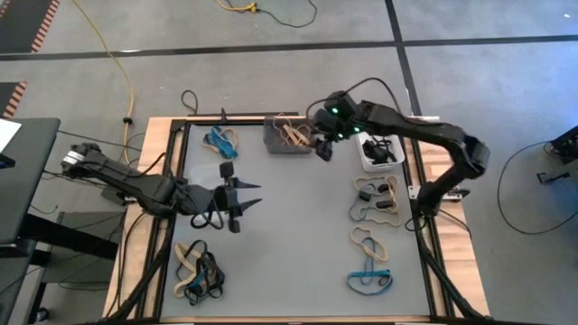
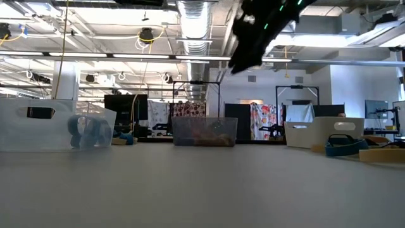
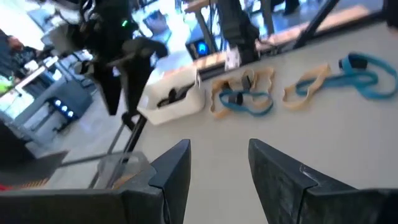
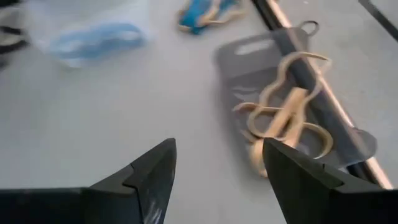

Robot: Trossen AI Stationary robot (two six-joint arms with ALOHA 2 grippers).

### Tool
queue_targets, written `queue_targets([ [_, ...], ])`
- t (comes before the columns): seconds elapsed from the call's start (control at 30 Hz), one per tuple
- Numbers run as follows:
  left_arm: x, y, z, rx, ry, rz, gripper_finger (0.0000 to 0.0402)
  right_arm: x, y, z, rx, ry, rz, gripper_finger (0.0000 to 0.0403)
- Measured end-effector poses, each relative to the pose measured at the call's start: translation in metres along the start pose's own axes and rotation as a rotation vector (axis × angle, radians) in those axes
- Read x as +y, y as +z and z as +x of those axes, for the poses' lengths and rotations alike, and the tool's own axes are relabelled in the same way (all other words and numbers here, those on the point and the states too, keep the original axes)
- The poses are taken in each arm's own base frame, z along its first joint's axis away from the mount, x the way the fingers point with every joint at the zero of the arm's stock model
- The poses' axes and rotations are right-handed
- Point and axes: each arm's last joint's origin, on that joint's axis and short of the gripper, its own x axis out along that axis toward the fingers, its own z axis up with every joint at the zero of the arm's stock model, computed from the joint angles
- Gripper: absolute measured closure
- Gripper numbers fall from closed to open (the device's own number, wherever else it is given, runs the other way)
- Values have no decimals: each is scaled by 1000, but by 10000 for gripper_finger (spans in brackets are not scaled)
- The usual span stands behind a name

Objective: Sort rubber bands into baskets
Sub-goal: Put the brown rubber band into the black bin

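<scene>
The dark grey basket (image 1: 284, 135) stands at the table's far edge with tan rubber bands (image 4: 283, 118) in it. My right gripper (image 1: 323, 147) hangs open and empty, high over the table beside that basket's right end. To its right stands the white basket (image 1: 379, 152), which has black bands in it. A clear basket (image 2: 57, 123) with blue bands (image 4: 93, 37) stands toward the table's left. My left gripper (image 1: 242, 194) is open and empty above the table's left middle, pointing toward the right edge.
Loose tan, black and blue bands lie along the right side (image 1: 375, 200) (image 1: 365, 240) (image 1: 370, 280). More lie at the near left (image 1: 199, 271), and a blue and tan bunch (image 1: 222, 139) lies at the far left. The table's middle (image 1: 298, 235) is bare.
</scene>
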Motion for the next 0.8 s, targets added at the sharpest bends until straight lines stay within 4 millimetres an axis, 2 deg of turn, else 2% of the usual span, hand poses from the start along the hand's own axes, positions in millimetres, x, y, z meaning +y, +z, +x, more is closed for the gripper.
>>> queue_targets([
  [0.17,10,-11,14,-97,-31,-47,248,48,-4,-41,17,97,-45,133],
  [0.33,23,-17,29,-130,-58,-82,248,89,-13,-67,53,199,-63,133],
  [0.47,24,-24,50,-130,-77,-89,248,118,-26,-75,139,238,-78,133],
  [0.63,10,-40,85,-105,-100,-19,248,151,-47,-78,281,179,-122,133],
  [0.8,-2,-51,107,-110,-91,36,248,184,-75,-71,337,150,-142,133],
])
